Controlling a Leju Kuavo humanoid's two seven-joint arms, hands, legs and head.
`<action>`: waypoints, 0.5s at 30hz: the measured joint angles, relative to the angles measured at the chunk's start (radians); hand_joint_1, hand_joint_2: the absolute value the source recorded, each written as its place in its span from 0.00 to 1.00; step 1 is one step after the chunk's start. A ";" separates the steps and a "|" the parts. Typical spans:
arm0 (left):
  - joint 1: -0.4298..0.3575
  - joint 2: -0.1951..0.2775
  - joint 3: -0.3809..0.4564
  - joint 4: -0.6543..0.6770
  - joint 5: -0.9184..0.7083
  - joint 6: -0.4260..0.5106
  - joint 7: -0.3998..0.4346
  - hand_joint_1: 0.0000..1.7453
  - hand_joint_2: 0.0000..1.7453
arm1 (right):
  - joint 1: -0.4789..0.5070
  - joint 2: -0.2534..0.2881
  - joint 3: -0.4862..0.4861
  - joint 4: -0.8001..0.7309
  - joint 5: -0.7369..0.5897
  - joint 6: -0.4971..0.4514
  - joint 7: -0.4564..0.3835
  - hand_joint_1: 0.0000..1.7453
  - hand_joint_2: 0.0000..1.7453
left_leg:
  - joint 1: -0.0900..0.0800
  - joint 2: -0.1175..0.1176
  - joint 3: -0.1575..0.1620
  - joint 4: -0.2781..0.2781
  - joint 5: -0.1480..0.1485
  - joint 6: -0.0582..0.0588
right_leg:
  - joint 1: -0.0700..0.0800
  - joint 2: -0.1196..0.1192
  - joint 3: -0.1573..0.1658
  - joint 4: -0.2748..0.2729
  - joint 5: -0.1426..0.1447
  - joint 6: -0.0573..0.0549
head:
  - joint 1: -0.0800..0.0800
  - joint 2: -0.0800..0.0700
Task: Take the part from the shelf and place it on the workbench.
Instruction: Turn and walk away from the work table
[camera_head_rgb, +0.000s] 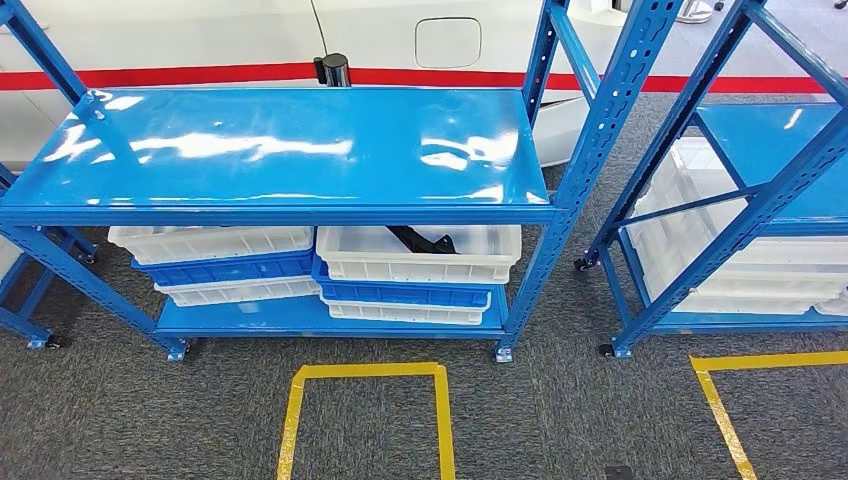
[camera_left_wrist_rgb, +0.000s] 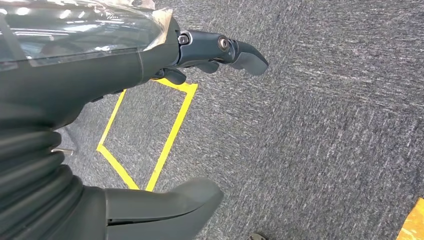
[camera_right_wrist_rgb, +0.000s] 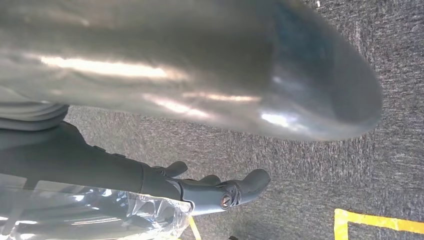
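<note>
With the dark part (camera_head_rgb: 422, 240) lying in the upper right white bin (camera_head_rgb: 420, 254) beneath the blue shelf (camera_head_rgb: 290, 150), you are hanging the left robot hand (camera_left_wrist_rgb: 150, 125) and right robot hand (camera_right_wrist_rgb: 200, 192) empty, fingers apart, over carpet; reach low under the shelf edge.

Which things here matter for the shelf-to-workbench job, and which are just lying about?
Job: black part in the top white bin; blue shelf; left hand; right hand.
Lying about: neighbouring rack; yellow floor tape; other stacked bins.
</note>
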 joint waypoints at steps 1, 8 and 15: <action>0.000 0.000 0.000 0.000 0.000 0.000 0.000 0.00 1.00 | 0.000 0.000 0.000 0.000 0.000 0.000 0.000 0.00 0.00 | 0.000 0.000 0.000 0.000 0.000 0.000 | 0.000 0.000 0.000 0.000 0.000 0.000 | 0.000 0.000; 0.000 0.000 0.000 0.000 0.000 0.000 0.000 0.00 1.00 | 0.000 0.000 0.000 0.000 0.000 0.000 0.000 0.00 0.00 | 0.000 0.000 0.000 0.000 0.000 0.000 | 0.000 0.000 -0.001 0.000 0.000 0.000 | 0.000 0.000; 0.000 0.000 0.000 0.000 0.000 0.000 0.000 0.00 1.00 | 0.000 0.001 0.000 0.000 0.000 0.000 0.000 0.00 0.00 | 0.000 0.000 0.000 0.000 0.000 0.000 | 0.000 0.000 -0.001 0.000 0.000 0.000 | 0.000 0.000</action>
